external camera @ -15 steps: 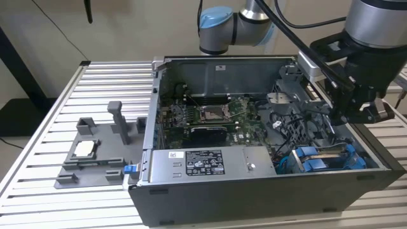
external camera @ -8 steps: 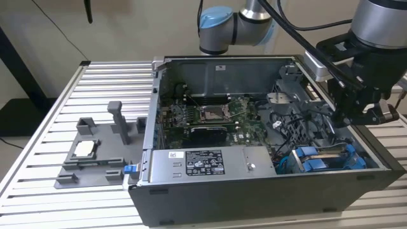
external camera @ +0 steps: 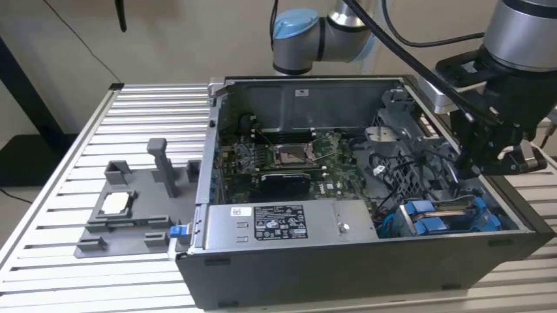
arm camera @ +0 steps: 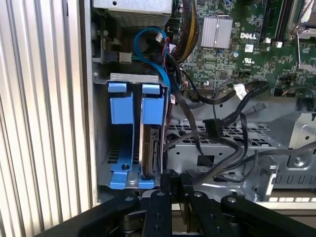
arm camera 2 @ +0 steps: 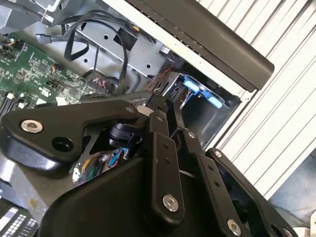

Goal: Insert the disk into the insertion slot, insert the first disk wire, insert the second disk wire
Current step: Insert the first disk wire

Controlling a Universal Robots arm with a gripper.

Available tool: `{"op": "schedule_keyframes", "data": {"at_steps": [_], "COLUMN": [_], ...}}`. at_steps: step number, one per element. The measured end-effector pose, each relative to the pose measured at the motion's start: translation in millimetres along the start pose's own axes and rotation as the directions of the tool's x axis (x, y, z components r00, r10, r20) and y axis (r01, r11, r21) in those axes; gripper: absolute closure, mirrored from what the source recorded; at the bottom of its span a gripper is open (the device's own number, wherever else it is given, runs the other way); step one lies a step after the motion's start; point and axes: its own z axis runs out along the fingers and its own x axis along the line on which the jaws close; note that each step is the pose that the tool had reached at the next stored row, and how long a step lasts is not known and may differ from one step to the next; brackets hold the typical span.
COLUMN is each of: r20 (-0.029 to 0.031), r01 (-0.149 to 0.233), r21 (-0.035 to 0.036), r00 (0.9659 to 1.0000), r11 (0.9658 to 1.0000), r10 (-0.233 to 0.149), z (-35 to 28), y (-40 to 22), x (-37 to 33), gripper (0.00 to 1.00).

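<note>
Table [external camera: 52, 195]: slatted metal surface under everything, running from the exterior view's left to its right.
Fixture tray [external camera: 130, 225]: grey plastic, on the table at the exterior view's left, just beside the case.
Case [external camera: 348, 267]: dark computer case lying open, side panel off.
Power-supply box [external camera: 278, 225]: grey, labelled, along the case's near edge.
Motherboard [external camera: 296, 160]: green, behind the box.
Black cables [arm camera: 217, 131]: draped loosely over perforated grey metal next to the bay.
Insertion slot [arm camera: 129, 78]: grey sheet-metal bay in the case's corner at the exterior view's right.
Disk [arm camera: 149, 148]: seated on edge in the slot, clipped in its blue carrier [arm camera: 151, 106]; a second blue carrier stands beside it.
Gripper [external camera: 471, 171]: fingers nearly closed, with a small gap between them. It hangs over the case's right-hand edge, above and slightly behind the disk, apart from it. In the first wrist view the fingertips sit near the disk's end.
</note>
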Motion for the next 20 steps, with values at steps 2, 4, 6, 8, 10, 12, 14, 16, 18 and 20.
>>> {"op": "schedule_keyframes", "data": {"at_steps": [2,4,6,8,10,12,14,16,18,20], "r20": [-0.0041,-0.0054,-0.0059,-0.0061,-0.0059,-0.0059,-0.0059,-0.0060,-0.0058,-0.0058], "r01": [-0.005,-0.009,-0.010,-0.012,-0.013,-0.015,-0.016,-0.017,-0.019,-0.020], "r21": [-0.0046,-0.0101,-0.0175,-0.0273,-0.0378,-0.0483,-0.0586,-0.0700,-0.0824,-0.0953], "r00": [1.0000,0.9999,0.9999,0.9999,0.9999,0.9999,0.9999,0.9998,0.9998,0.9998], "r11": [1.0000,0.9999,0.9998,0.9996,0.9992,0.9987,0.9982,0.9974,0.9964,0.9952], "r10": [0.005,0.009,0.010,0.012,0.013,0.014,0.016,0.017,0.018,0.020], "z": [1.1,3.0,4.7,6.3,8.1,9.8,11.5,13.1,14.7,16.1], "y": [-0.5,-1.6,-3.0,-4.6,-6.3,-8.1,-9.9,-11.7,-13.5,-15.0], "x": [0.1,0.4,0.5,0.7,0.9,1.1,1.3,1.5,1.7,1.9], "gripper": [0.81,0.81,0.81,0.81,0.81,0.81,0.81,0.81,0.81,0.81]}}
